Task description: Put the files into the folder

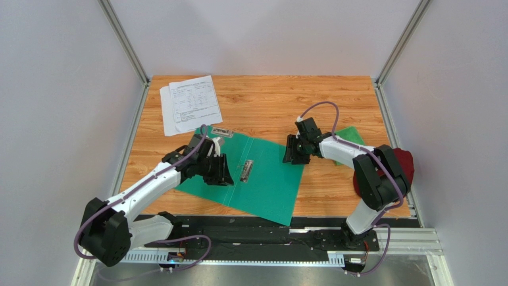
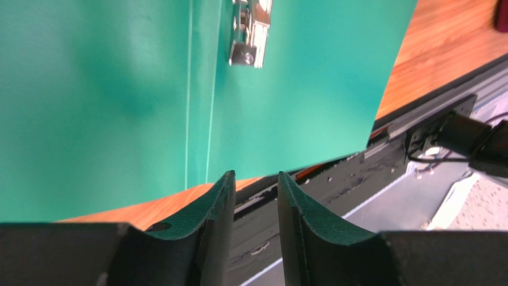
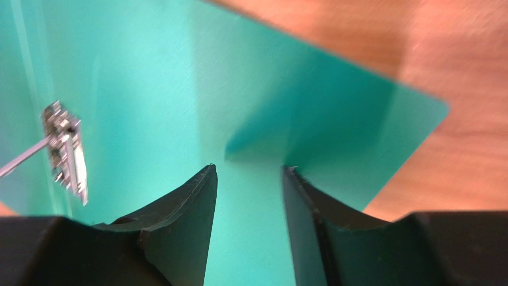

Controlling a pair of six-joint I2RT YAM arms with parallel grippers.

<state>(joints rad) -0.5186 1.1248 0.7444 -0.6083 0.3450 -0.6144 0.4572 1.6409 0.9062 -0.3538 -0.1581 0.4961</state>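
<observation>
The teal-green folder (image 1: 268,185) lies spread open on the wooden table, a metal clip (image 1: 247,170) at its spine. The files (image 1: 189,104), white printed sheets, rest at the back left, apart from the folder. My left gripper (image 1: 219,170) hovers over the folder's left half, open and empty. In the left wrist view the left gripper (image 2: 256,176) has a gap between its jaws, with the folder (image 2: 107,89) and clip (image 2: 249,33) beyond. My right gripper (image 1: 294,152) stands at the folder's far right corner. The right gripper (image 3: 249,170) is open above the folder (image 3: 179,89).
A bright green cloth (image 1: 352,140) lies under the right arm at the right. A dark red object (image 1: 404,162) sits by the right wall. A black rail (image 1: 250,229) runs along the table's near edge.
</observation>
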